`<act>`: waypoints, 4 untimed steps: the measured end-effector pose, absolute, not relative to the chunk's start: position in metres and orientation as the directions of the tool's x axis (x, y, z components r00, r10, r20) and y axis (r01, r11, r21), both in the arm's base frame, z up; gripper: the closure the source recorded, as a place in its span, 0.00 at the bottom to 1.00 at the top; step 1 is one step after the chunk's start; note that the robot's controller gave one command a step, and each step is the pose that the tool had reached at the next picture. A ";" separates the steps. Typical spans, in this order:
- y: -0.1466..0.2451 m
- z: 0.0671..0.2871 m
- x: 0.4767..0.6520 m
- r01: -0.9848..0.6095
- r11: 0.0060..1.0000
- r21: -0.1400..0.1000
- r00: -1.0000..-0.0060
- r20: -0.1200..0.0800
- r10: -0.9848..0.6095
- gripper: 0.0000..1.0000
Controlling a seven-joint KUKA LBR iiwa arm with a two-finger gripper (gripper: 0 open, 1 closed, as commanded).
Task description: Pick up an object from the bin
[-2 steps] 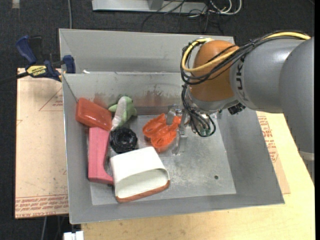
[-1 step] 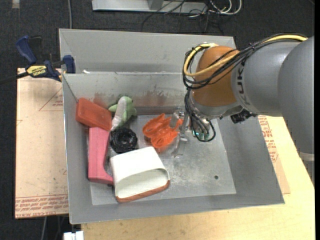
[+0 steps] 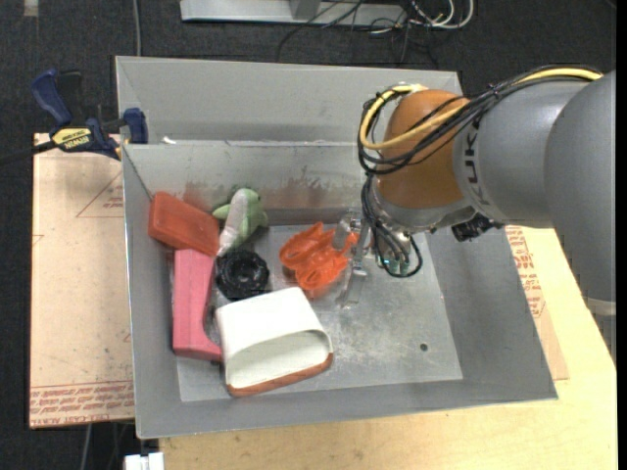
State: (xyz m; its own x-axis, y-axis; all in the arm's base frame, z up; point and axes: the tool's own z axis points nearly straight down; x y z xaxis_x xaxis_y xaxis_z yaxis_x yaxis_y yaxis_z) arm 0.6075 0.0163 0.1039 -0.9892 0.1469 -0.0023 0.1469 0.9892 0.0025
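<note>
My gripper [image 3: 353, 260] is low in the middle of the bin, right against the right side of a crumpled orange plastic thing [image 3: 312, 255]. That orange thing lies just left of the gripper, on the bin floor near its centre. A white box-like thing with an orange-brown lower rim [image 3: 272, 343] lies in front and to the left of it. A black round ribbed thing [image 3: 241, 273] sits left of the orange one.
Along the left wall lie a pink block [image 3: 192, 304] and a red block [image 3: 183, 222]. A pale green and white soft thing [image 3: 241, 216] rests by the back wall. The arm comes in from the right, over bare bin floor.
</note>
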 end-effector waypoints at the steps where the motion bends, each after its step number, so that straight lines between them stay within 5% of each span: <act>1: 0.016 0.104 0.607 0.147 0.989 0.003 -0.989 -0.002 0.147 0.00; 4: 0.016 0.104 0.608 0.147 0.989 0.002 -0.989 -0.002 0.147 0.00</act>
State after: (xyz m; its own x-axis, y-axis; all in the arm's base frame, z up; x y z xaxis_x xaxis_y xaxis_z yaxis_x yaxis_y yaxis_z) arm 0.6075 0.0164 0.1039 -0.9892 0.1467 -0.0024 0.1467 0.9892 0.0024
